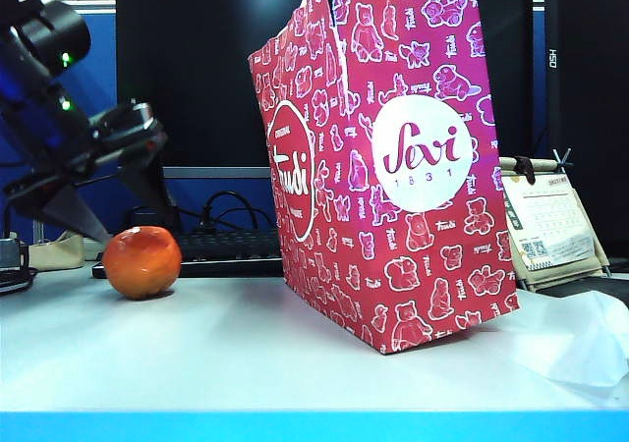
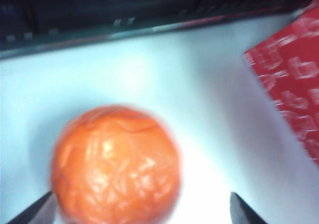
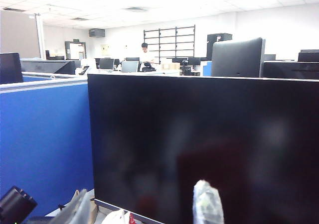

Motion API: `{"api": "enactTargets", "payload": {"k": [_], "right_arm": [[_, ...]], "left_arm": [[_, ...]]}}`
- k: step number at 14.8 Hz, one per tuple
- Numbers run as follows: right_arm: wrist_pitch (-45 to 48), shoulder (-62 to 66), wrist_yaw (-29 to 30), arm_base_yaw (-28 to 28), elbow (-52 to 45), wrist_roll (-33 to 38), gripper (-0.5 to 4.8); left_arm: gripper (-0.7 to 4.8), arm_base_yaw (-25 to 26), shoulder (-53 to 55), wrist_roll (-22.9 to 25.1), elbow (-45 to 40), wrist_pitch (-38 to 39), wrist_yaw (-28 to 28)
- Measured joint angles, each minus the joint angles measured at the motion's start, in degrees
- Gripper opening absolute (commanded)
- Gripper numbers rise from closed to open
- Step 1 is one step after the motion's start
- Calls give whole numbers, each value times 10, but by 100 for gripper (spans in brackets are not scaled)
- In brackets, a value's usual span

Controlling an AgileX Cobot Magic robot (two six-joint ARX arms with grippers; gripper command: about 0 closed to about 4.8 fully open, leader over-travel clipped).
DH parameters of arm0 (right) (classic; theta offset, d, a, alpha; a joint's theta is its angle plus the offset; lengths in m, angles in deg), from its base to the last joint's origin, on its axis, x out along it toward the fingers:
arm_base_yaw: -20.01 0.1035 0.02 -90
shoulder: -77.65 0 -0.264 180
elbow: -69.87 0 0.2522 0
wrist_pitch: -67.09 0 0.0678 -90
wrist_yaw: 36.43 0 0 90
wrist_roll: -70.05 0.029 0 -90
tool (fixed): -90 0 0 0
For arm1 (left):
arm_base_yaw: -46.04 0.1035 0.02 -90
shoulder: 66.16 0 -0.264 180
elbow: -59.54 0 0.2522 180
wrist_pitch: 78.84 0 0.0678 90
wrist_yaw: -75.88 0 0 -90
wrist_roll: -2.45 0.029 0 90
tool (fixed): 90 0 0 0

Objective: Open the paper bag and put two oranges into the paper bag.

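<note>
With the left tool [image 2: 142, 211] spread wide around the orange [image 2: 115, 165] left of the paper bag [image 1: 393, 167], a skewed closure could roll it away; the right tool [image 3: 144, 211], raised facing a monitor [image 3: 209, 144], holds unclear.

The orange [image 1: 142, 261] sits on the table [image 1: 236, 354] left of the paper bag [image 1: 393, 167], keyboard [image 1: 221, 248] behind.
</note>
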Motion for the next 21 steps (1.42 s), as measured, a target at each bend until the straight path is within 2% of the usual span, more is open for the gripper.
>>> {"api": "enactTargets", "payload": {"k": [4,11,13,15,16,17,18,21], "right_arm": [[-10,0,0,0,0,0,266],[-33,0,0,0,0,0,266],[-37,0,0,0,0,0,266],[-38,0,0,0,0,0,266],[-41,0,0,0,0,0,266],[-43,0,0,0,0,0,266],[-48,0,0,0,0,0,266],[-66,0,0,0,0,0,266]], "left_arm": [[479,-4,27,-1,1,-1,2],[479,-23,59,-14,3,-56,1],[414,-29,73,-19,3,-65,2],[308,-33,79,-21,3,-73,2],[139,-34,79,-25,3,-83,1],[42,-34,79,-35,3,-103,-5],[-8,-34,79,-42,3,-121,-8],[-6,-34,79,-48,9,-129,-23]]}}
